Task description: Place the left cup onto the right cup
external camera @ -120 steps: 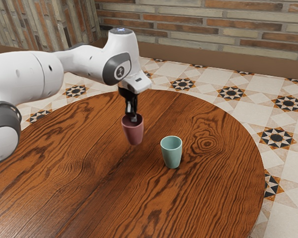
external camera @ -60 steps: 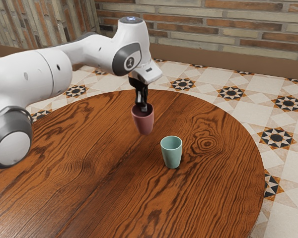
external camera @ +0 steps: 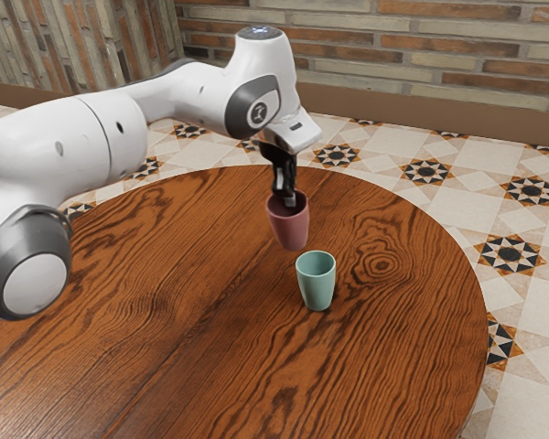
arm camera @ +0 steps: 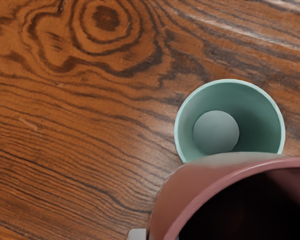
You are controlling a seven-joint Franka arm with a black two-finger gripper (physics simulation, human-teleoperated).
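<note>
The gripper (external camera: pixel 290 198) points straight down and pinches the rim of the pink cup (external camera: pixel 289 225). The two black fingers are close together on the cup's wall, one of them reaching inside the mouth. The pink cup hangs in the air with its mouth up, clear of the table (external camera: pixel 165 320). It is just beside the green cup (external camera: pixel 316 280), a little toward the exterior view's left and further back, and the two are not touching. In that view the pink cup's base sits near the level of the green cup's rim.

In the wrist view, the pink cup (arm camera: pixel 210 192) looms large and dark-mouthed right under the hand. The green cup (arm camera: pixel 216 131) shows past its rim, open side up, with its round bottom visible inside. Wood grain of the table (arm camera: pixel 65 125) lies around both.

The arm (external camera: pixel 119 137) comes in from the exterior view's left. Its thick white links run nearly level above the table, and the last link bends down at the wrist to the hand.

There are two cups, one pink and one green. There is one arm with one gripper, and one round wooden table. The green cup stands upright on the table toward the exterior view's right. Beyond the table are a patterned tile floor (external camera: pixel 494 192) and a brick wall (external camera: pixel 421 37).
</note>
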